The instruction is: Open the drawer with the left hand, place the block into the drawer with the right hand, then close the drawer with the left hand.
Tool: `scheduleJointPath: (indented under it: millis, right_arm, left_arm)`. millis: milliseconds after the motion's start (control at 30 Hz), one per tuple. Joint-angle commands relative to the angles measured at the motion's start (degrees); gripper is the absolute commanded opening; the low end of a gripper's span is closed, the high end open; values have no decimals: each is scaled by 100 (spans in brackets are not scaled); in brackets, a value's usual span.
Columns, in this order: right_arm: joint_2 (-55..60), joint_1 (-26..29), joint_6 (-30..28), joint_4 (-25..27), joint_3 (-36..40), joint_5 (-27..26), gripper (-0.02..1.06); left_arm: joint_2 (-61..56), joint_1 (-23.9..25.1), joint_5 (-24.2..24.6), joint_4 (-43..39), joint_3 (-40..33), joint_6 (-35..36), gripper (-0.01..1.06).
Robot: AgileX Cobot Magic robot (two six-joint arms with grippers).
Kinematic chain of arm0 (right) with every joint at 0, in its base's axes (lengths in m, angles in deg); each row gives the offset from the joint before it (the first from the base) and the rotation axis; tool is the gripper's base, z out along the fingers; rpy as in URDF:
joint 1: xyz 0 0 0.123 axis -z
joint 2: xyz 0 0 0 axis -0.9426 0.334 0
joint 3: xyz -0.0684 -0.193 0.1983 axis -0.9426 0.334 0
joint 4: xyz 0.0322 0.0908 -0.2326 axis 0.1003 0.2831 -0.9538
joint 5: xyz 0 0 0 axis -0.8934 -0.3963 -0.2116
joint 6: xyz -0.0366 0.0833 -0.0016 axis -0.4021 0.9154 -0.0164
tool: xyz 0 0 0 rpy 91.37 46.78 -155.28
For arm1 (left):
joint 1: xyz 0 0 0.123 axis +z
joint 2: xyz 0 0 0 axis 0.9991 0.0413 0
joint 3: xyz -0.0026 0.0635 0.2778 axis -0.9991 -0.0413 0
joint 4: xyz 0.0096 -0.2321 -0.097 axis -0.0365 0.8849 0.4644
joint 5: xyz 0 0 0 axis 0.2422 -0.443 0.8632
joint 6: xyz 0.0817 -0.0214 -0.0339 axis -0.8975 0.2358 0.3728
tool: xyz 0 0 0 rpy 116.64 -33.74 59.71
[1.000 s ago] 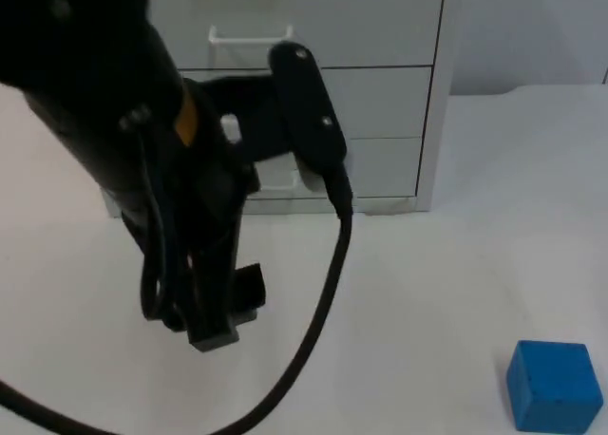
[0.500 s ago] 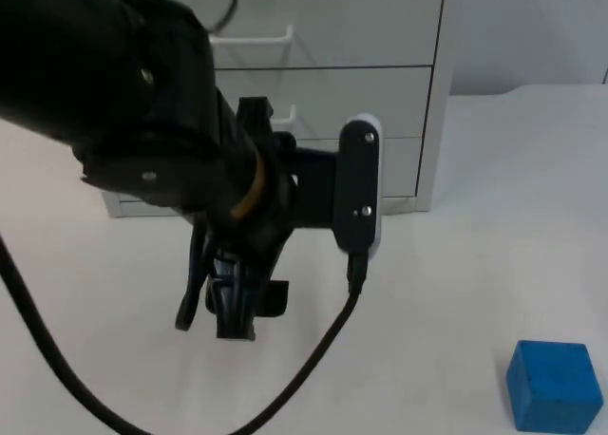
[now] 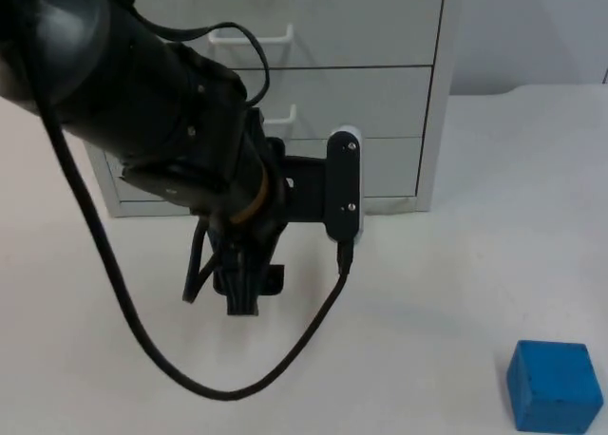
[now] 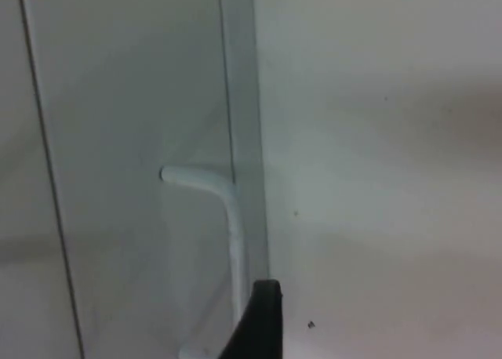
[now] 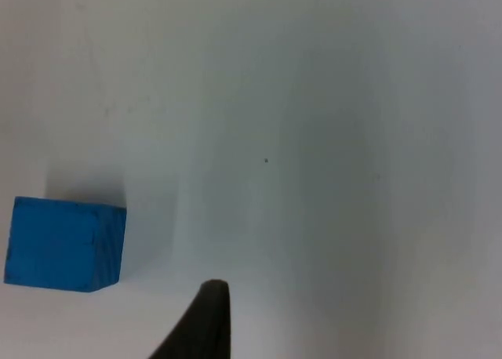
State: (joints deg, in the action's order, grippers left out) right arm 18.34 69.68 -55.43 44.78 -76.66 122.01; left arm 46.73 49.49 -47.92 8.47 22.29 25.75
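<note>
Left jaws (image 3: 242, 288): low over the bench (image 3: 427, 293), just short of the cabinet (image 3: 380, 93); whether they're parted, can't tell.
Handle (image 4: 223, 218): dead ahead of the left jaws, a thin white bar, not yet gripped.
Drawers: all shut.
Block (image 3: 556, 386): blue, on the bench, well apart from the left jaws.
Right jaws (image 5: 200, 320): waiting near the block, gap unclear.

White three-drawer cabinet (image 3: 380, 74) at back of table, all drawers shut, each with white bar handle (image 3: 249, 36); lowest handle (image 4: 223, 218) seen close in left wrist view. Blue cube block (image 3: 555, 386) resting flat on table, well apart from cabinet.
</note>
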Motion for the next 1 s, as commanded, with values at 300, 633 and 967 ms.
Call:
scheduleJointPath:
  millis: [300, 633, 967]
  right_arm:
    - [-1, 23, -44, 0, 14, -44, 105]
    - [-1, 23, -44, 0, 14, -89, 105]
    - [-1, 23, -44, 0, 14, -104, 105]
  left_arm:
    - [251, 142, -131, -195, 431, 195, 80]
    - [555, 451, -358, -395, 480, 212, 80]
    - [712, 494, -485, -305, 697, 499, 63]
